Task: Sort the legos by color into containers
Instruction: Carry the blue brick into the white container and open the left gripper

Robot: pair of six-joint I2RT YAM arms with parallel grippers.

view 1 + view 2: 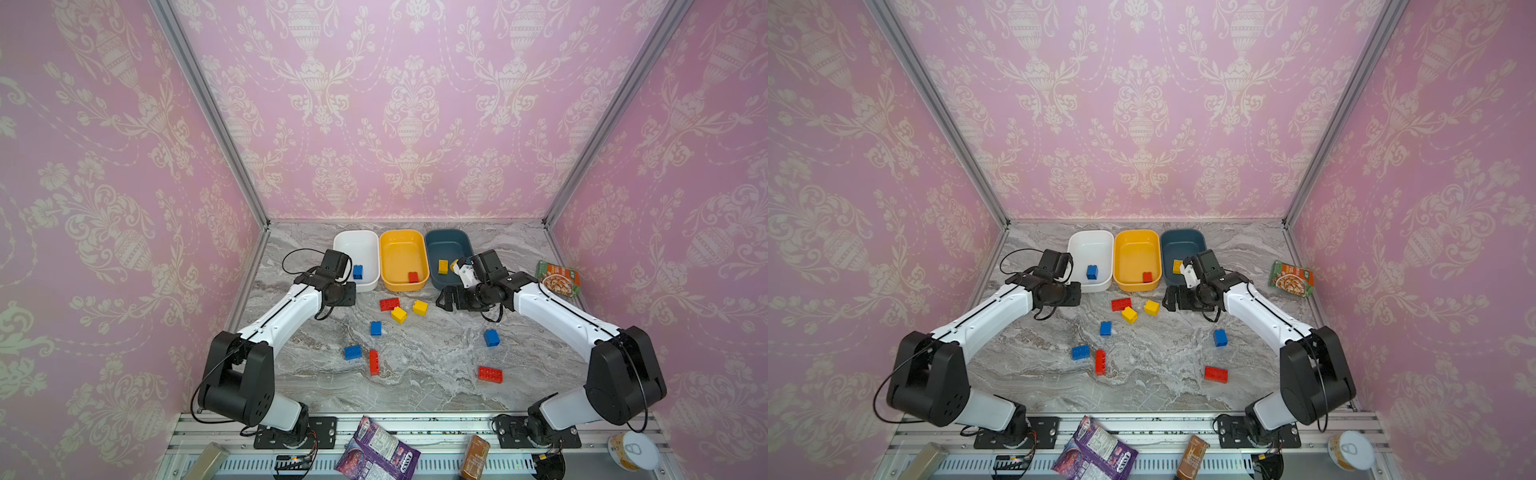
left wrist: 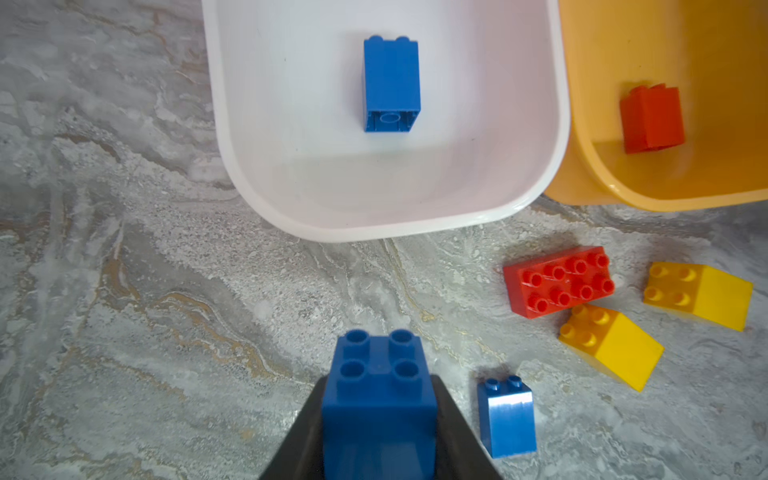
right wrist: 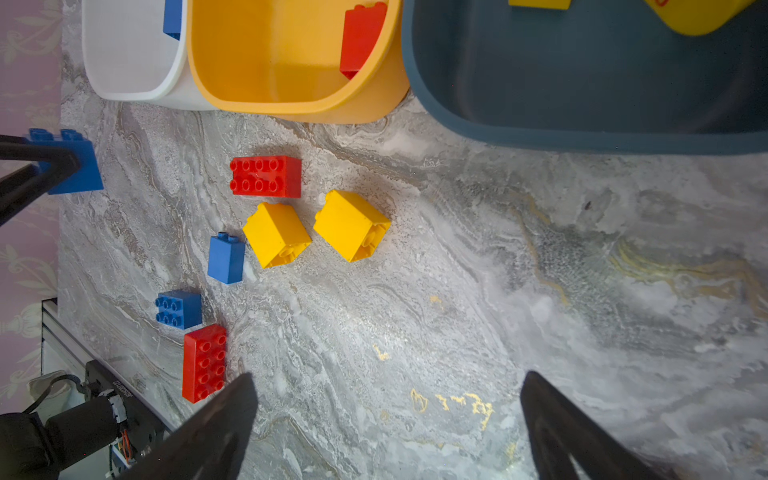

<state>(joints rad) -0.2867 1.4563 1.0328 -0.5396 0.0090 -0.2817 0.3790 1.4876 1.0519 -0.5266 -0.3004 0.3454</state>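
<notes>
The left gripper (image 2: 378, 399) pinches a chunky blue studded plastic brick (image 2: 376, 361) just short of the shallow white plastic tub (image 2: 353, 235), which holds 1 blue brick (image 2: 390, 83). The right gripper (image 3: 388, 403) hangs wide open, empty, over the grey marble tabletop (image 3: 457, 291) beside the dark teal tub (image 3: 582, 137).

Three walls (image 1: 411, 104) close in the cell, all papered in pink with a pale cream damask of urns, flowers and beaded swags. Slim aluminium posts (image 1: 210, 112) run down the two rear corners — one on each side — to the work surface. That surface is a tabletop (image 1: 436, 374) of grey marble pattern with white veining and faint ochre streaks. Along its near edge lies a slotted metal rail (image 1: 436, 428). The light is even and soft
</notes>
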